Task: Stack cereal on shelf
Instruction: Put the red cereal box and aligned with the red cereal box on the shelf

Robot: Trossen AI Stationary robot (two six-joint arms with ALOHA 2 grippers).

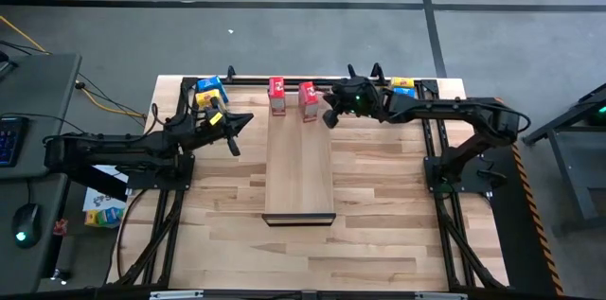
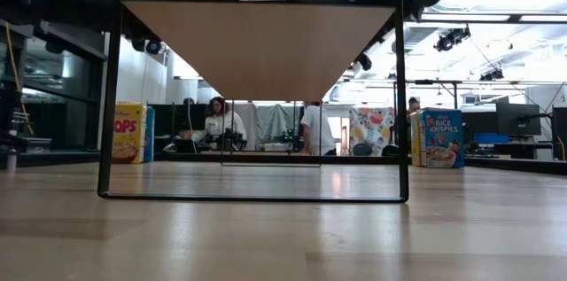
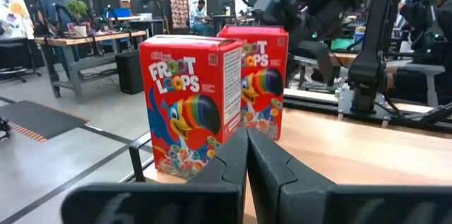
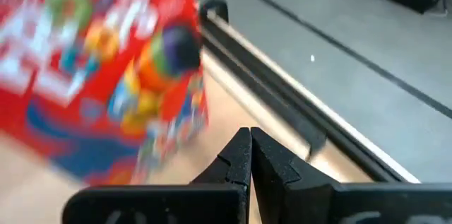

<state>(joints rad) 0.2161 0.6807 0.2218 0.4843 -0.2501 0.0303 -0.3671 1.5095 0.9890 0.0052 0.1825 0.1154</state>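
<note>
Standing upright at the far end of the shelf (image 1: pixel 299 163), two red cereal boxes (image 1: pixel 276 96) (image 1: pixel 309 101) are already placed. Blue and yellow boxes (image 1: pixel 207 92) (image 1: pixel 402 86) remain at the table's far corners, still to be stacked. The left gripper (image 1: pixel 237 130) and right gripper (image 1: pixel 331 111) are seen shut and empty beside the red pair.

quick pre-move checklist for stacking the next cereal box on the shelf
1. Two red boxes upright at the shelf's far end: ok.
2. Bare shelf in front of them: ok.
3. Left gripper shut, holding nothing, not ready to grasp: not ok.
4. Right gripper shut, empty, beside a red box: not ok.
5. Blue and yellow boxes wait behind each arm: ok.
6. Right fingers clear of the red box: ok.
</note>
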